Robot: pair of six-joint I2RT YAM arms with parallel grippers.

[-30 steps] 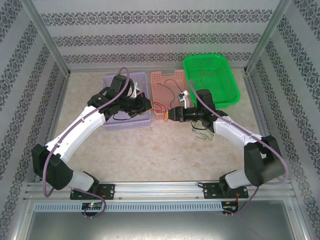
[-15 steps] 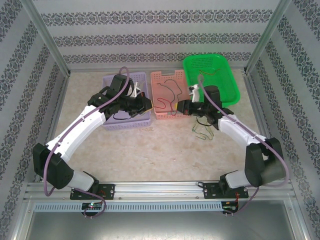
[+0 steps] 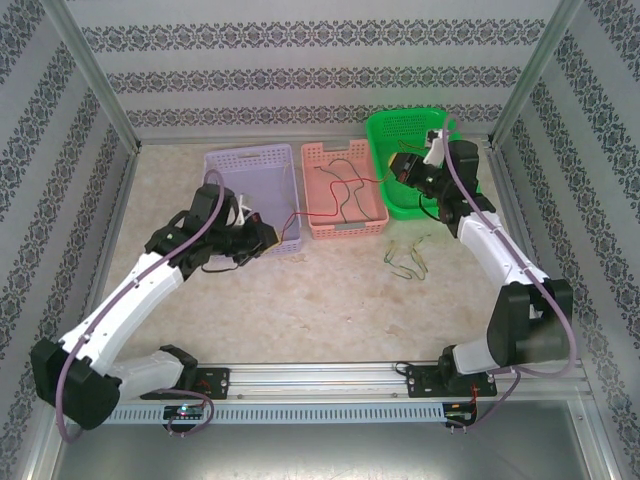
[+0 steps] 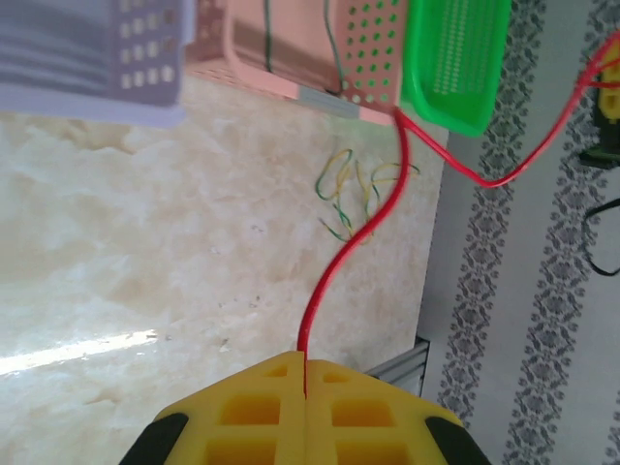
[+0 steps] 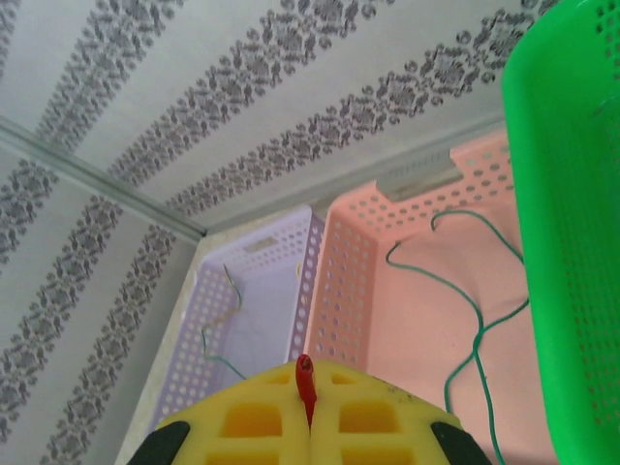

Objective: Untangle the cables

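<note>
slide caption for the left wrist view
Left gripper shut on the red cable, which runs past loose green-yellow cables toward the pink basket

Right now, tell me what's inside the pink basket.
A green cable loops inside the pink basket, and the red cable, pinched by the left hand and right hand, crosses above it. That hand hides the basket floor's near end in its view.

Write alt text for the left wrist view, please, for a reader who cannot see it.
The left end effector, yellow, is shut on a red cable that runs up across the table to a corner of the pink basket, then swings right. Loose green and yellow cables lie beside it; a lilac basket and a green basket flank the pink one.
</note>
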